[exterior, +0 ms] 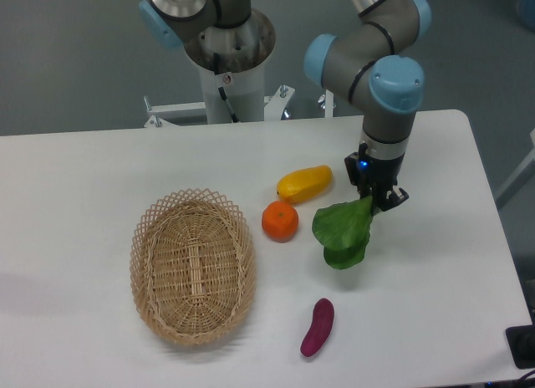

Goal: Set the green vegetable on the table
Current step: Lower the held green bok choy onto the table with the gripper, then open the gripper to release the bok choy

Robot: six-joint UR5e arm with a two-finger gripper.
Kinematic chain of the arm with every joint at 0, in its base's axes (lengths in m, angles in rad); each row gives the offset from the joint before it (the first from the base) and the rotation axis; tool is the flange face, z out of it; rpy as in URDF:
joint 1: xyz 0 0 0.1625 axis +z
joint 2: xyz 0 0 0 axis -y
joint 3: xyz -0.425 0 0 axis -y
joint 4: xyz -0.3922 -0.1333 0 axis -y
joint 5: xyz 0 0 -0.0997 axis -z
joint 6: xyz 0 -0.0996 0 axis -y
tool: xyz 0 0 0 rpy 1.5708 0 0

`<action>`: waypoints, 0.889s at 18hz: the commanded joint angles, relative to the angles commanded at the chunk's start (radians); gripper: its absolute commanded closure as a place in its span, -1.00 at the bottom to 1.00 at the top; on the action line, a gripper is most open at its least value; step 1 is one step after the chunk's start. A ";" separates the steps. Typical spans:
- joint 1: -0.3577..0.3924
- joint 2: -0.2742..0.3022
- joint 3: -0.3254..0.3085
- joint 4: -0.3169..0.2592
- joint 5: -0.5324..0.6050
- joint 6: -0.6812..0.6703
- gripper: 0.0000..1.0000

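Note:
The green vegetable (343, 232) has broad dark green leaves and hangs to the right of the orange. My gripper (375, 199) is shut on its stem end at the upper right. The pale stem is hidden between the fingers. The leaves droop down and to the left, low over the white table (435, 262). I cannot tell whether the leaf tips touch the tabletop.
An orange (280, 221) and a yellow oblong fruit (304, 183) lie just left of the vegetable. A purple eggplant (318, 327) lies below it near the front. An oval wicker basket (192, 266) stands at the left. The robot base (227, 62) is at the back.

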 joint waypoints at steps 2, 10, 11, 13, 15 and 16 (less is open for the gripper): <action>0.003 -0.005 -0.021 0.009 0.000 -0.008 0.32; 0.003 -0.005 -0.020 0.020 0.000 -0.029 -1.00; 0.003 0.000 -0.017 0.020 -0.002 -0.037 -1.00; 0.002 0.004 -0.014 0.020 -0.002 -0.058 -1.00; 0.005 0.011 -0.003 0.020 -0.002 -0.080 -1.00; 0.011 0.023 0.001 0.018 -0.002 -0.093 -1.00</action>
